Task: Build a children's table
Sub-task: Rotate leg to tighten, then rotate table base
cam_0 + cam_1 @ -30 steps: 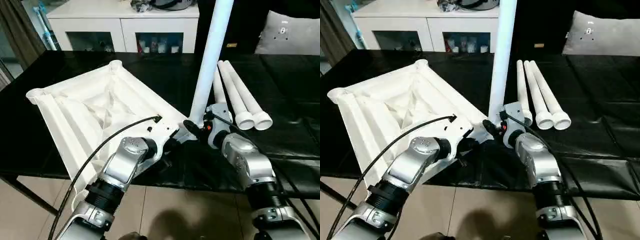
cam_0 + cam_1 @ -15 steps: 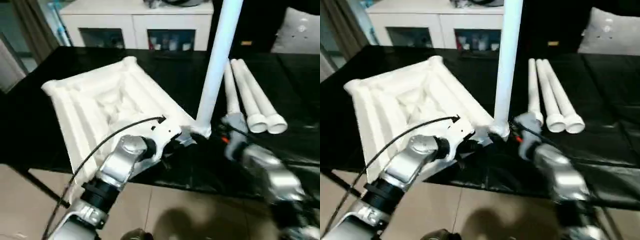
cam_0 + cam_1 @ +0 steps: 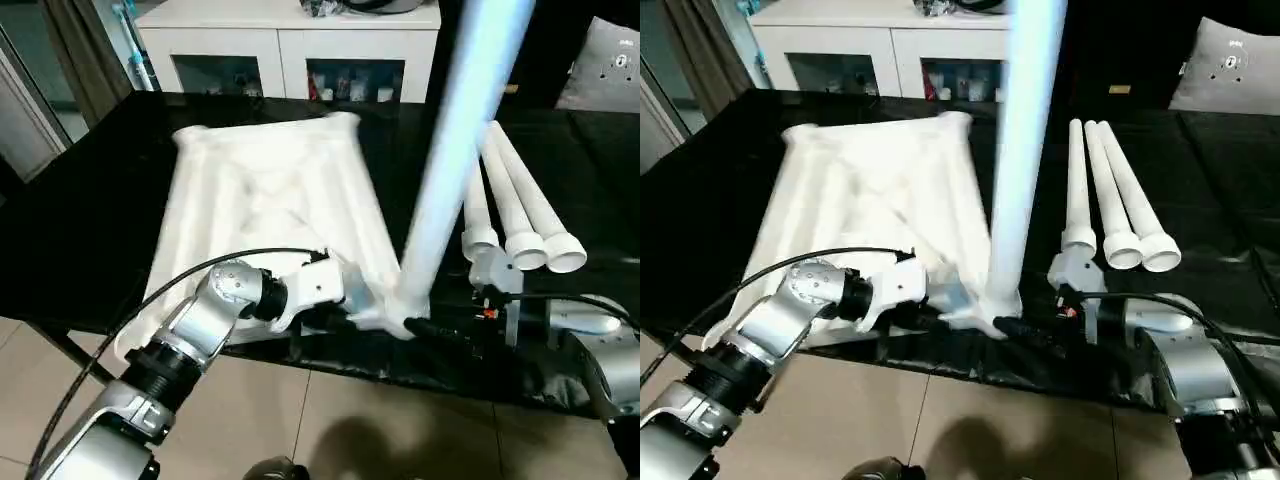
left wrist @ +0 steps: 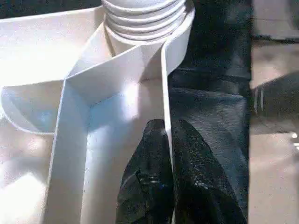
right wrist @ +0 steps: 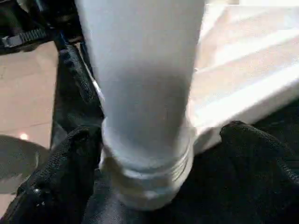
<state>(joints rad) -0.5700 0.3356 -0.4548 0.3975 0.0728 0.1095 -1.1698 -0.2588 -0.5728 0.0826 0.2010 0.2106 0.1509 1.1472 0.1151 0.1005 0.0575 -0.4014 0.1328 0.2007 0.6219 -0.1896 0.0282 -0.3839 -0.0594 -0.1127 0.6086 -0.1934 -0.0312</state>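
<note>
At the near edge of the black worktop (image 3: 90, 200), the left claw (image 4: 167, 140) is pinched tight on a thin rim wall of the upturned white table top (image 3: 270, 190), beside its near right corner socket. One leg (image 3: 455, 150) stands upright in that socket, its ribbed base seated there. The right claw (image 5: 154, 154) is spread wide, its black fingers (image 5: 60, 168) either side of the leg's base; the left finger lies close against it. Farther right, three spare legs (image 3: 1110, 200) lie side by side on the worktop. A white cabinet (image 3: 290, 50) stands beyond.
</note>
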